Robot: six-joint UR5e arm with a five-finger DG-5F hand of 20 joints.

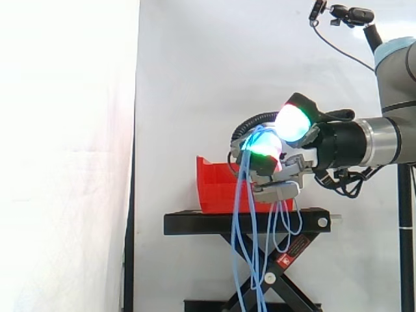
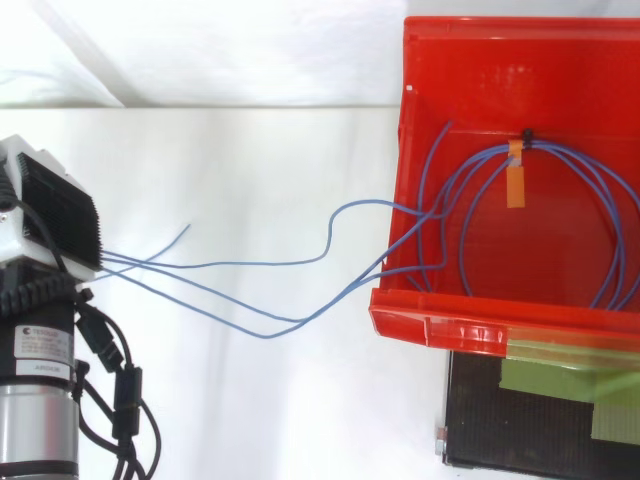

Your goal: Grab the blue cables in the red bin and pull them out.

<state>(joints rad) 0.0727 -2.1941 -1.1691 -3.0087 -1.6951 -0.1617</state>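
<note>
The red bin point(image 2: 450, 330) holds a coil of blue cables point(image 2: 590, 180), tied at the far side with a black tie and an orange tag point(image 2: 515, 187). Several strands run out over the bin's left wall to my hand point(image 2: 50, 215). In the side view my hand point(image 1: 283, 179) hangs in front of the red bin's right part, above the stand's edge. Its fingers are curled round the blue cables point(image 1: 246, 214), which drape over the glowing fingertips point(image 1: 263, 146) and hang in long loops down past the stand.
The bin sits on a black scissor-lift stand point(image 1: 195, 223), whose top also shows below the bin in the top view point(image 2: 480, 420). A white curtain hangs behind. The arm point(image 1: 390, 140) comes in from the right at bin height.
</note>
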